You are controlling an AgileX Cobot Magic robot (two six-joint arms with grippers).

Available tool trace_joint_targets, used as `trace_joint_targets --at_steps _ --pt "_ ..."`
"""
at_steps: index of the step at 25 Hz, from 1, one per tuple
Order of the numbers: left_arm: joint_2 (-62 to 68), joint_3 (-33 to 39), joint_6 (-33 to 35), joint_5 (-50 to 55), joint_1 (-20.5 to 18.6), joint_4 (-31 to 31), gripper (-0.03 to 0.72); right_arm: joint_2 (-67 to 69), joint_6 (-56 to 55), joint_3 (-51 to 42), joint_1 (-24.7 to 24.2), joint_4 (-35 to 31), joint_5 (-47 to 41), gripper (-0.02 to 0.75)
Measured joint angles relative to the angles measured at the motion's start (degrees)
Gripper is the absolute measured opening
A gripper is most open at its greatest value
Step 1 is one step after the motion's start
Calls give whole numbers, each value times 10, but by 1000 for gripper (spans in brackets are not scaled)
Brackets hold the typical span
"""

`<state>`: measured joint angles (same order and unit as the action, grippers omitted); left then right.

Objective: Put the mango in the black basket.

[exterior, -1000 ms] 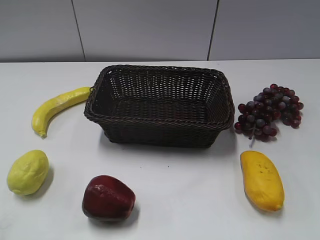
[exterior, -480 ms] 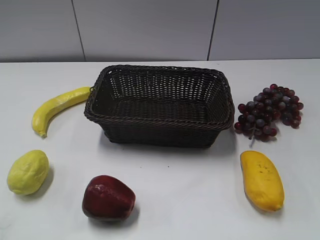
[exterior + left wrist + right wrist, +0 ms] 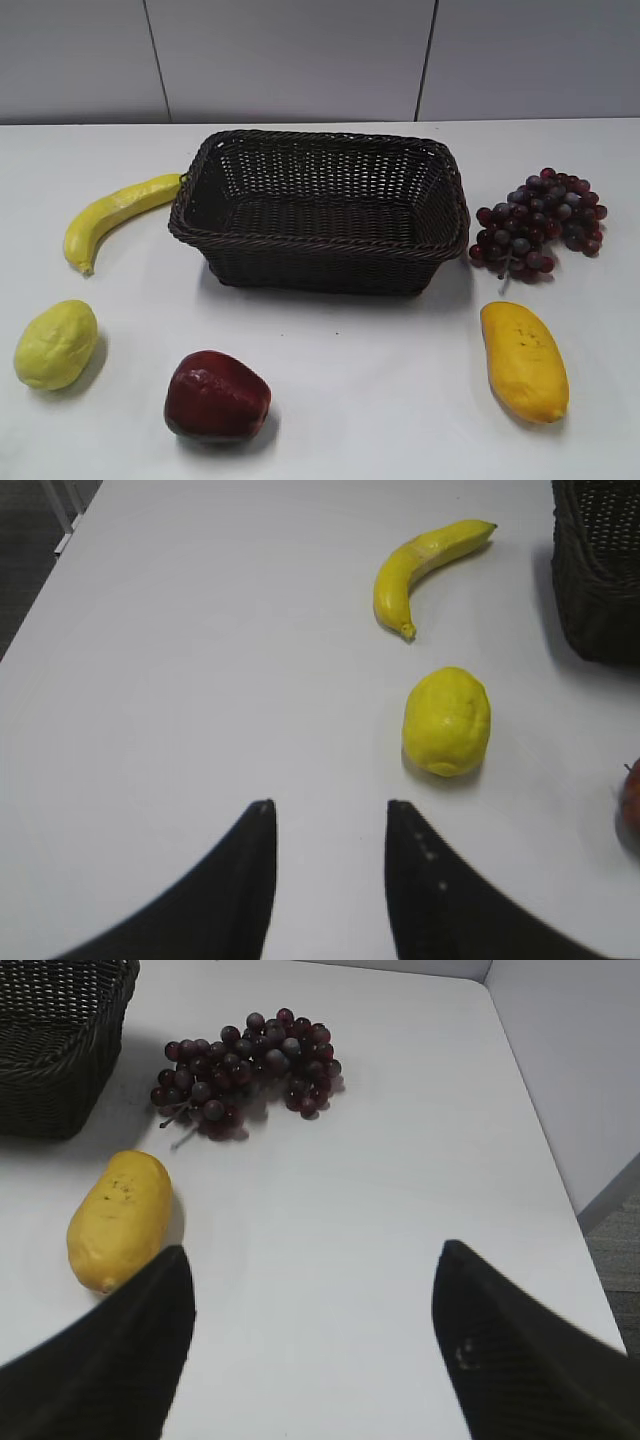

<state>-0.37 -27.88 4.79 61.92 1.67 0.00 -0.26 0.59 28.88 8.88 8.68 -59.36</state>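
Nearest you on the white table (image 3: 360, 400), your right gripper (image 3: 312, 1345) hangs above the surface with its jaws spread wide and nothing between them. The left gripper (image 3: 330, 875) has its jaws parted more narrowly, also empty. Neither shows in the exterior view.

Just beyond the right gripper's left finger lies the plump, oblong orange-yellow mango (image 3: 118, 1218), flat on its side, untouched, tapered end toward you. It sits on the right arm's side, so that arm looks the natural one to take it.

Farther on lies a dark red-purple bunch of grapes (image 3: 245, 1068), and left of that the large dark woven wicker basket (image 3: 320, 210), empty. The mango is well apart from it, so the task has not begun.

On the left arm's side are the bumpy pale yellow lemon (image 3: 447, 722) and the long curved yellow banana (image 3: 425, 565).
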Motion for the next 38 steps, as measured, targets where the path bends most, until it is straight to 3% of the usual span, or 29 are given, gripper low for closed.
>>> trace_joint_targets --at_steps 3,6,16,23,27,33,38 --pt "0 0 0 0 0 0 273 6 0 7 0 -2 18 603" --pt "0 0 0 0 0 0 273 40 0 15 0 -3 96 662" --pt "0 0 0 0 0 0 272 315 -1 18 0 -53 336 666" --pt "0 0 0 0 0 0 272 570 0 62 0 -140 266 658" --pt "0 0 0 0 0 0 272 694 16 95 26 -173 222 634" --pt "0 0 0 0 0 0 272 815 28 107 69 -191 228 602" --pt "0 0 0 0 0 0 272 881 24 107 91 -194 285 601"
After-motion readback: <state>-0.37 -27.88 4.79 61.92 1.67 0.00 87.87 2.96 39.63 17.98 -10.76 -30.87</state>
